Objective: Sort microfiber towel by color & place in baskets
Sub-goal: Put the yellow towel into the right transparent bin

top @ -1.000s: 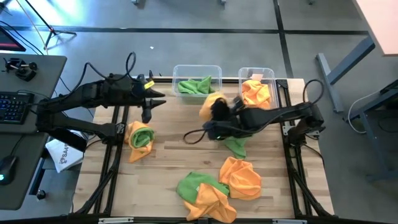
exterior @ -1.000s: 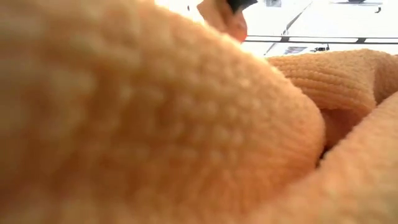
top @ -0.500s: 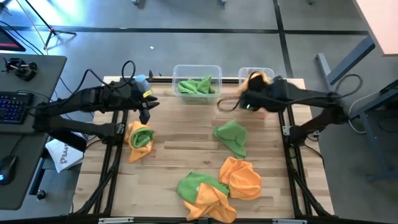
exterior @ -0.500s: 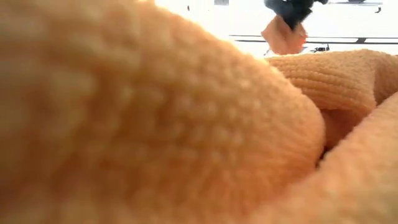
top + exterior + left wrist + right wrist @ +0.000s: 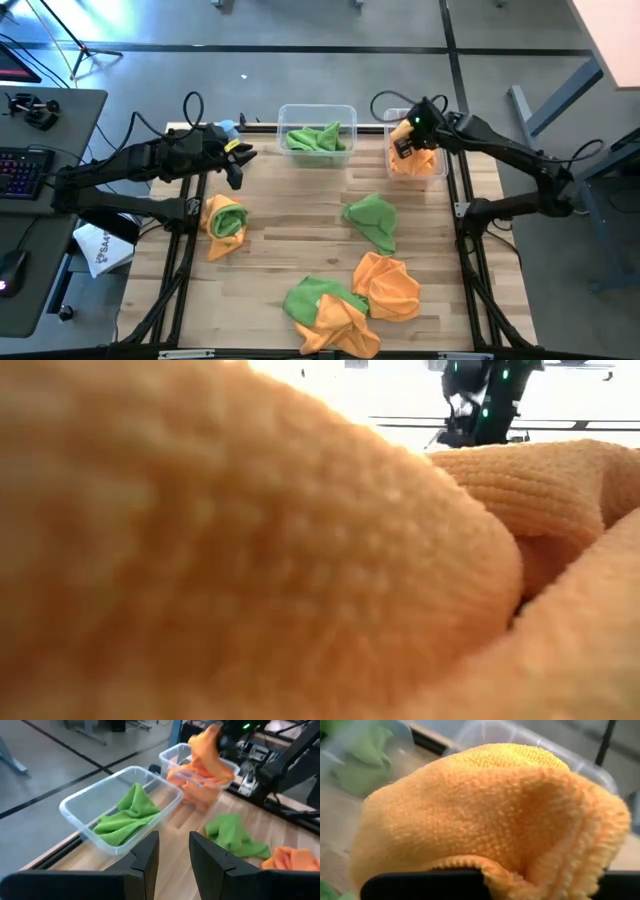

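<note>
My right gripper [image 5: 404,146] hangs over the narrower basket [image 5: 434,113] at the far right, shut on an orange towel [image 5: 204,747]. That basket holds more orange towels [image 5: 197,777]. The wider basket [image 5: 316,108], left of it, holds a green towel [image 5: 125,815]. Left of the baskets, my left gripper [image 5: 173,852] stands open above the table with nothing between its fingers. On the table lie an orange-and-green bundle [image 5: 225,220], a green towel [image 5: 372,222], an orange towel [image 5: 388,285] and a green-and-orange heap [image 5: 325,310]. My right gripper holds the orange towel by a bunched fold [image 5: 487,865] at its top; the towel itself hides the fingertips. The gripper comes from above, slanting down. The towel hangs below it over the narrower basket; whether its lower end touches the pile there, I cannot tell.
An orange towel [image 5: 250,560] lies right against the low camera and fills nearly all of that view. A desk with a keyboard [image 5: 25,170] stands left of the table. Bare wood [image 5: 290,205] lies between the towels at the table's middle.
My right gripper has swung from the table's middle toward the far right edge, carrying the orange towel clear of the table, and now stands over the narrower basket. The green towel that lay under that arm is uncovered and lies where it was.
</note>
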Available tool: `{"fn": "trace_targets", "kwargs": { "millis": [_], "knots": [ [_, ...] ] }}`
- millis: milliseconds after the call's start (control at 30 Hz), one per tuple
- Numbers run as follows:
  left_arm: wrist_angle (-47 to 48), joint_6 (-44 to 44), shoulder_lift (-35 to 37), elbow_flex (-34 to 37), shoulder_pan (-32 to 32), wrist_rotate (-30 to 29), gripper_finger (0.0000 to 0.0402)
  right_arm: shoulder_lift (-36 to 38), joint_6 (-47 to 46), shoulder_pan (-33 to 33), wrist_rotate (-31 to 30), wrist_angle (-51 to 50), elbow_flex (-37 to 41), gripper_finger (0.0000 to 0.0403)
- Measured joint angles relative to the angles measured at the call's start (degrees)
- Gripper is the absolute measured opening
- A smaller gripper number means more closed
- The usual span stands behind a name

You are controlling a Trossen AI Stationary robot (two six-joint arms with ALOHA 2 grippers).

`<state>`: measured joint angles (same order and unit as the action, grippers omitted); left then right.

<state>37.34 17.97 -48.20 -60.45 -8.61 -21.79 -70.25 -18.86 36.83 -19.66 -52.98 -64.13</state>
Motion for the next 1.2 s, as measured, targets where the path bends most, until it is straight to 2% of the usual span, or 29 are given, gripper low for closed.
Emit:
{"fn": "trace_targets", "kwargs": {
  "millis": [100, 200, 367, 500, 600, 800, 900, 1200],
  "knots": [
    [-0.45, 1.85, -0.01, 0.0, 0.01, -0.17, 0.0094, -1.84, 2.88, 5.22, 5.8, 0.54, 1.42, 0.0005],
    [-0.43, 3.64, -0.01, 0.0, 0.0, -0.58, 0.0094, -3.81, 5.59, 8.22, 8.84, 0.47, 1.83, 0.0005],
    [-0.41, 5.66, -0.01, 0.01, 0.01, -0.96, 0.0094, -7.73, 7.38, 10.05, 9.47, 0.92, 1.83, 0.0013],
    [-0.41, 6.97, -0.01, 0.02, -0.01, -1.5, 0.0094, -12.36, 10.76, 11.2, 13.48, 1.54, 1.81, 0.0014],
    [-0.39, 7.52, -0.01, 0.03, 0.0, -1.54, 0.0094, -15.34, 12.4, 11.24, 13.73, 1.67, 1.81, 0.0015],
    [-0.33, 8.01, -0.01, 0.04, 0.01, -1.45, 0.0094, -16.43, 14.13, 11.24, 14.16, 1.96, 1.81, 0.0022],
    [-0.3, 8.08, -0.01, 0.04, 0.01, -1.43, 0.0094, -15.23, 14.83, 11.44, 14.43, 1.87, 1.8, 0.0047],
    [-0.35, 8.94, -0.01, 0.04, 0.03, -4.26, 0.0094, -9.25, 13.78, 12.79, 15.02, 0.94, 1.76, 0.0164]
  ]
}}
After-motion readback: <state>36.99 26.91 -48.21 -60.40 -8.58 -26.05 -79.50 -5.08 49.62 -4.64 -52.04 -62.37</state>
